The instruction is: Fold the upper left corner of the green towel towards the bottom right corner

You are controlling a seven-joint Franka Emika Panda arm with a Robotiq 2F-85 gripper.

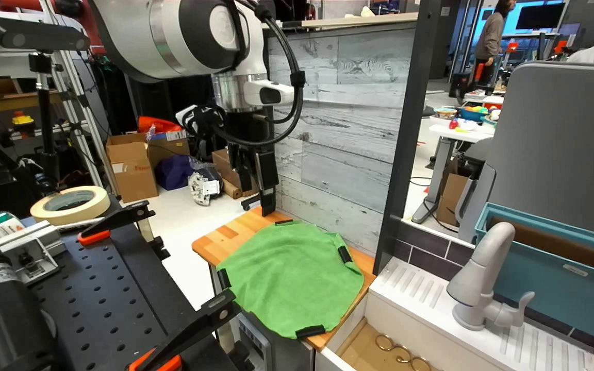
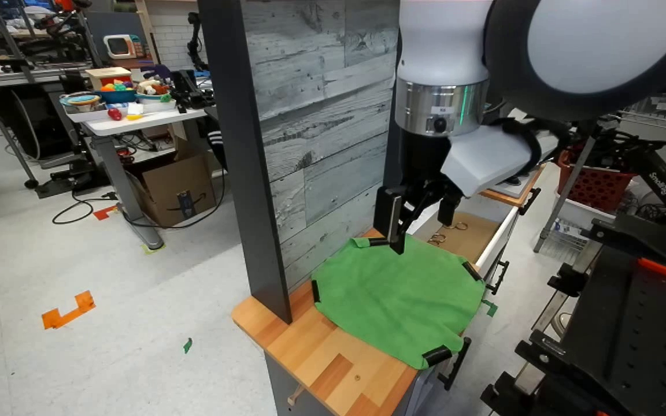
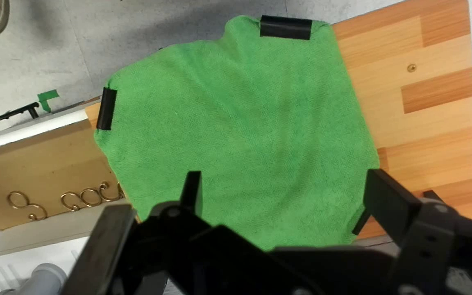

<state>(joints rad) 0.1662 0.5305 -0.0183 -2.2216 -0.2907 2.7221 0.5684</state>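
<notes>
White arm (image 1: 132, 38) w/ blk joint cover (image 1: 196, 38), silver wrist collar (image 1: 229, 94), blk cables (image 1: 285, 45), mostly blk gripper (image 2: 421, 234)

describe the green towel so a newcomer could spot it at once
Find the wall of gray planks. At its foot is a wooden counter, with the green towel spread over much of it. Unlike the orange-brown counter, the towel is bright green, rumpled cloth with four black strips at its edge.
</notes>
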